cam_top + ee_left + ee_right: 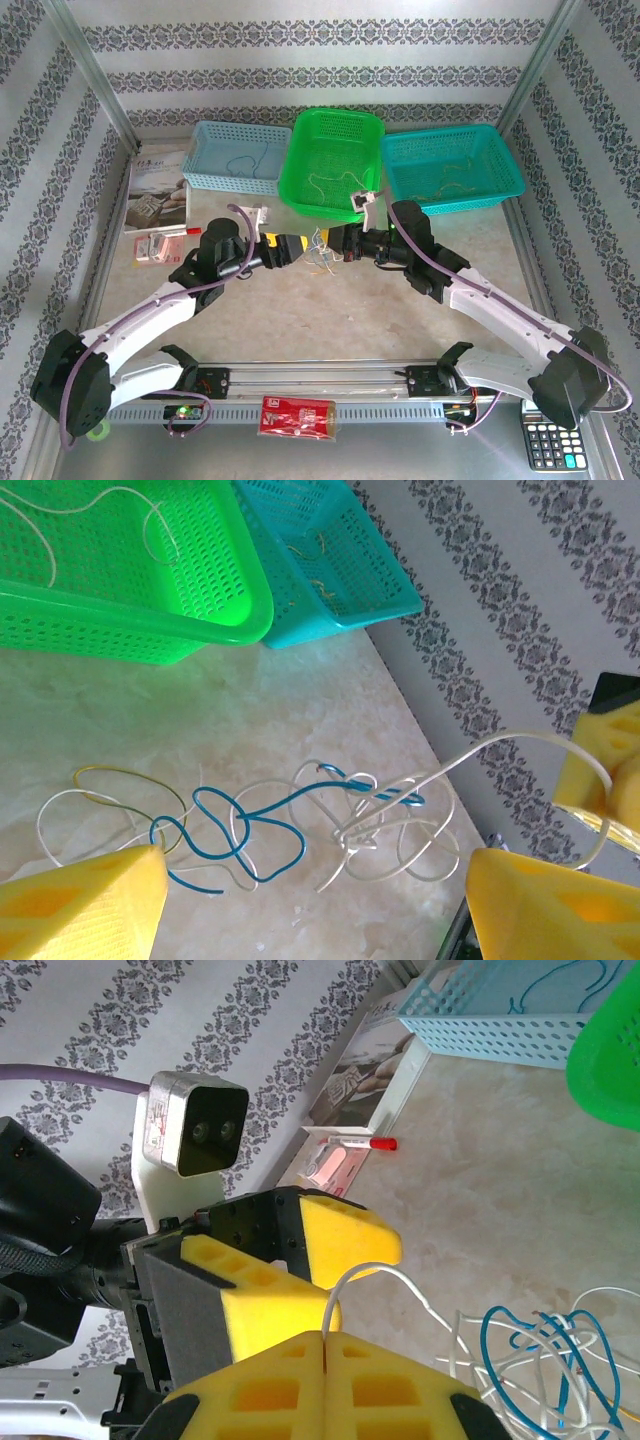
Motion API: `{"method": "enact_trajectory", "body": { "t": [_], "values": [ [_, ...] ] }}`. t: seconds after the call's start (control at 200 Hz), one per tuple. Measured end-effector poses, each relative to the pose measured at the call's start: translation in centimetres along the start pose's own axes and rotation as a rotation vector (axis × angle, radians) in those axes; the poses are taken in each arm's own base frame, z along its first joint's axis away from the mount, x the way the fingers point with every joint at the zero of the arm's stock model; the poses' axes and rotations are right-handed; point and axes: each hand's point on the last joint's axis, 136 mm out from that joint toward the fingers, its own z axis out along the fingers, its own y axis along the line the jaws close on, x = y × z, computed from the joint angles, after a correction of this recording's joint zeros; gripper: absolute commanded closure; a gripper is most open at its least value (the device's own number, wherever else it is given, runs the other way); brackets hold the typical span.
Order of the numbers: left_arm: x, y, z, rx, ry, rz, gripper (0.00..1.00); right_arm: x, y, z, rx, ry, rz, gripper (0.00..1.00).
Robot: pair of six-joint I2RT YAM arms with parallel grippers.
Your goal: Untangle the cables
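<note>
The cables (320, 254) hang as a small loose clump from my right gripper. In the left wrist view a blue cord (232, 832) loops through several white cords (400, 830), with a yellowish loop (130, 777) at the left. My left gripper (315, 905) stands open near the clump, its yellow fingers (85, 900) touching nothing. My right gripper (325, 1348) is shut on a white cable (395, 1275), which arches up out of the clump. The left gripper's fingers (345, 1235) sit close behind it.
Three baskets stand at the back: pale blue (235, 158), green (335, 165) and teal (450, 170), each with thin cords inside. A booklet (155, 190) and a small packet (160, 245) lie at the left. A calculator (548, 445) and a red pack (297, 415) sit at the near edge.
</note>
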Motion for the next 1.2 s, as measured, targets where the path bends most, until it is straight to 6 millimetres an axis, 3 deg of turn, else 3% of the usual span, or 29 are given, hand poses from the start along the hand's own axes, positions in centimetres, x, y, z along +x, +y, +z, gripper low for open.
{"method": "enact_trajectory", "body": {
  "t": [0.34,0.655,0.824,1.019,1.199],
  "values": [
    [0.4,-0.6,1.5,-0.009,0.025,0.083,0.23,0.0,0.5,0.3,-0.034,0.005,0.018,1.00],
    [-1.0,1.0,1.6,-0.117,-0.049,0.114,0.44,1.0,1.9,0.8,-0.080,0.039,0.026,1.00],
    [-1.5,1.2,1.6,-0.135,-0.072,0.118,0.41,1.8,2.1,1.0,-0.092,0.060,0.027,1.00],
    [-2.0,-0.1,1.7,-0.074,-0.091,0.137,0.32,2.1,1.7,1.2,-0.085,0.070,0.033,1.00],
    [-2.0,-0.9,2.0,-0.029,-0.089,0.146,0.30,2.1,1.9,1.2,-0.093,0.069,0.032,1.00]
  ]
}}
